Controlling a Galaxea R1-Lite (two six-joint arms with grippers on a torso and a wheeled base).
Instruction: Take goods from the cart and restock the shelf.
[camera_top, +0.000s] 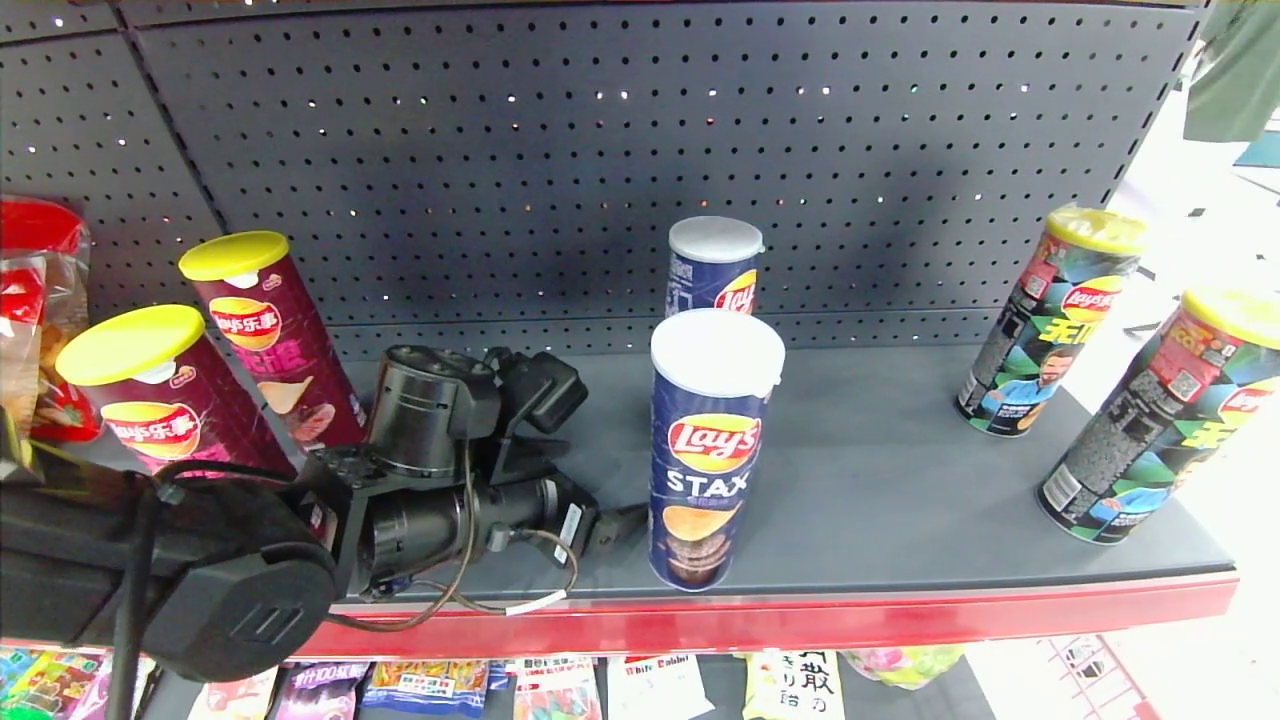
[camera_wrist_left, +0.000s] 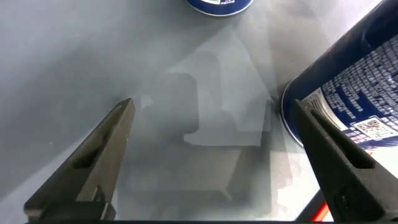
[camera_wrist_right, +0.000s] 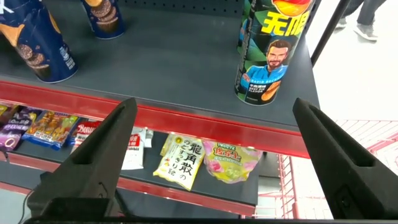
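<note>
Shelf (camera_top: 880, 480) stock looks sorted by flavour: maroon cans (camera_top: 270, 330) left, green cans (camera_top: 1050, 320) right, the front blue can (camera_top: 712, 450) upright before the rear blue can (camera_top: 712, 268). The left gripper (camera_wrist_left: 211, 107) sits beside that front can, jaws wide and empty, so it reads as placed. The right gripper (camera_wrist_right: 214, 106), equally wide and empty, hangs before the shelf edge.

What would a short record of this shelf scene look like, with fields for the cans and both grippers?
shelf: grey board, red front edge
centre: front blue can, back blue can behind it, both upright
left side: maroon cans, two, yellow lids
right side: green cans, two, yellow lids
left gripper: open, empty, low over the shelf beside the front blue can
right gripper: open, empty, out in front of the shelf
</note>
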